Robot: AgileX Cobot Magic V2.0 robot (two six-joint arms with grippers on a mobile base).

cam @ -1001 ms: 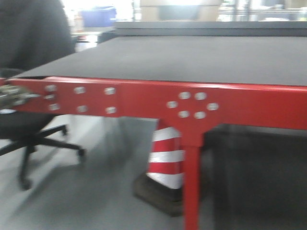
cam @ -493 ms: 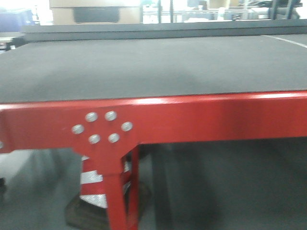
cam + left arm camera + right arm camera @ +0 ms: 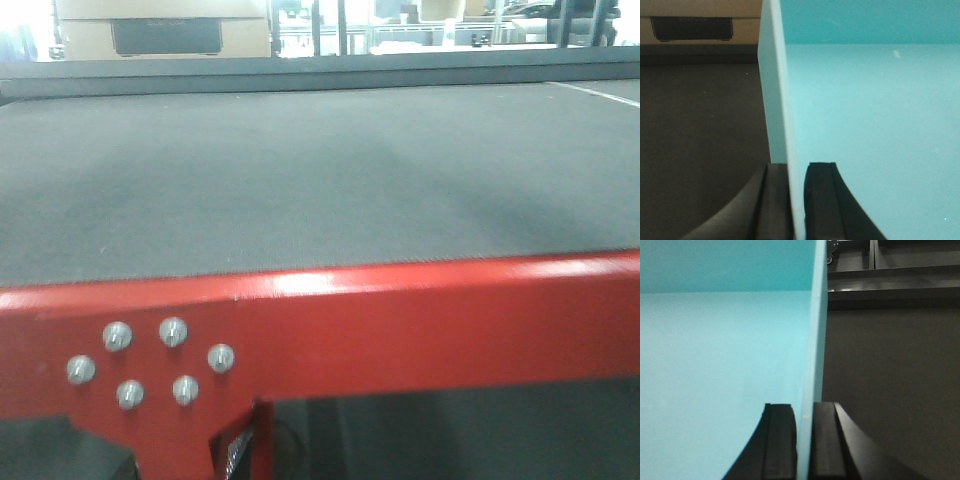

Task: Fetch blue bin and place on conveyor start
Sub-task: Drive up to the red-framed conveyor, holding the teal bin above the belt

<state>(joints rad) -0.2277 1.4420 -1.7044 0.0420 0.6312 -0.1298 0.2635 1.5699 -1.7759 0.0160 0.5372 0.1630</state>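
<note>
Left wrist view: left gripper was clamped on the blue bin wall, one pad inside and one outside. The right gripper pinched the opposite wall likewise. Bin was over the conveyor start, dark at frame left; contact not visible. Thin smooth plastic, probably light, flexy and slippery, so the two-wall rim pinch seemed right.

- A tan cardboard box stands in the far background at upper left, with a dark rectangular panel on its face.
- The left wrist view shows the same box along its top edge.
- Dark upright posts rise against a bright, washed-out background.
- A black shelf frame crosses the top of the right wrist view.
- Low in the front view sits a striped sliver, possibly a traffic cone.
</note>
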